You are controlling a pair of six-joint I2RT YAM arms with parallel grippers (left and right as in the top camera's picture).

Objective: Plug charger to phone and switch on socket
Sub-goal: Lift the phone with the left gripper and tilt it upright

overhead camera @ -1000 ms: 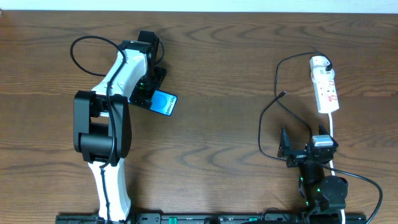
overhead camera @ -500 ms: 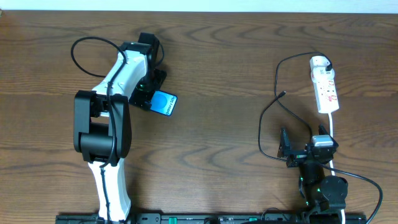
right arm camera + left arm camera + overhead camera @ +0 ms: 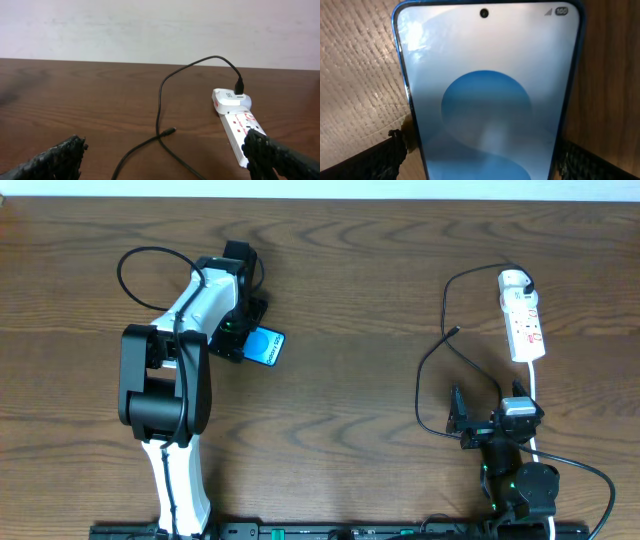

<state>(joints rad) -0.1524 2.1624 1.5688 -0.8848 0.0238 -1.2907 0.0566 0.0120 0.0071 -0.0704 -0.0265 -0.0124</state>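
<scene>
The phone (image 3: 266,346), with its blue screen up, lies on the wooden table at the upper left. My left gripper (image 3: 238,332) is open and straddles the phone's middle. In the left wrist view the phone (image 3: 490,90) fills the space between the fingers (image 3: 480,157), with a thin gap on the left. The charger cable (image 3: 445,290) loops from a white plug (image 3: 513,279) in the socket (image 3: 524,328) at the right, and its free tip (image 3: 456,331) lies on the table. My right gripper (image 3: 485,412) is open and empty, below the cable. In the right wrist view the fingers (image 3: 165,160) face the tip (image 3: 170,131) and the socket (image 3: 240,127).
The socket's white cord (image 3: 536,395) runs down past the right arm's base. A black arm cable (image 3: 135,265) loops beside the left arm. A pale wall (image 3: 150,25) stands behind the table's far edge.
My left arm has shifted slightly towards the phone. The phone, the cable and the right arm have not moved.
</scene>
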